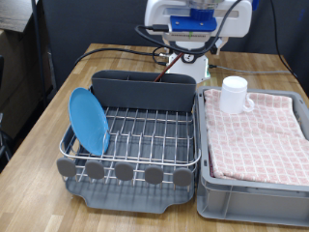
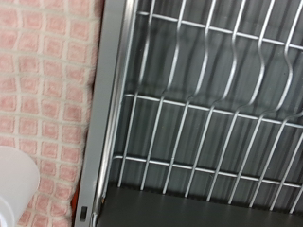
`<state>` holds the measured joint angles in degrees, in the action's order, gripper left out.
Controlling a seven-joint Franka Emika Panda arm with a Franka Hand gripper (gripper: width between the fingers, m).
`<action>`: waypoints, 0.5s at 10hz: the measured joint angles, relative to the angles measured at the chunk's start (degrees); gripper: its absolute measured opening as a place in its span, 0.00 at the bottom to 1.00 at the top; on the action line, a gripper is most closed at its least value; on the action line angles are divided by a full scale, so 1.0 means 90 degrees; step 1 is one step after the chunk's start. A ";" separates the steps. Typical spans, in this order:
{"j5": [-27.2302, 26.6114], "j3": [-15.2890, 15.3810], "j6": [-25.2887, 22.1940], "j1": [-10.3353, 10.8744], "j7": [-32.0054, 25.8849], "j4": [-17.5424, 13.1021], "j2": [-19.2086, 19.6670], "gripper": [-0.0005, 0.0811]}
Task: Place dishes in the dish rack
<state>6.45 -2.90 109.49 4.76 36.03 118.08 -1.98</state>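
Note:
The dish rack is a silver wire grid on a dark grey tray, with a tall grey caddy at its back. A turquoise-blue plate stands upright on edge in the rack, at the exterior view's left. A white handled mug stands upside down on the pink checked cloth at the exterior view's right. The gripper hangs high at the exterior view's top, behind the caddy, touching nothing. The wrist view shows no fingers, only rack wires, cloth and an edge of the mug.
A grey bin lined with the cloth sits tight against the rack on the exterior view's right. A row of round grey tabs lines the rack's front. Black cables trail across the wooden table behind.

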 joint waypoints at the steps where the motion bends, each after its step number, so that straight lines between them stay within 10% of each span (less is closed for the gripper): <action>1: 0.0066 0.0044 0.0052 0.0015 0.0005 0.0116 -0.0099 0.99; 5: 0.0042 0.0223 -0.0069 0.0080 -0.0104 0.0075 -0.0118 0.99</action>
<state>6.83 -0.90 108.87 5.49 35.09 118.76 -3.05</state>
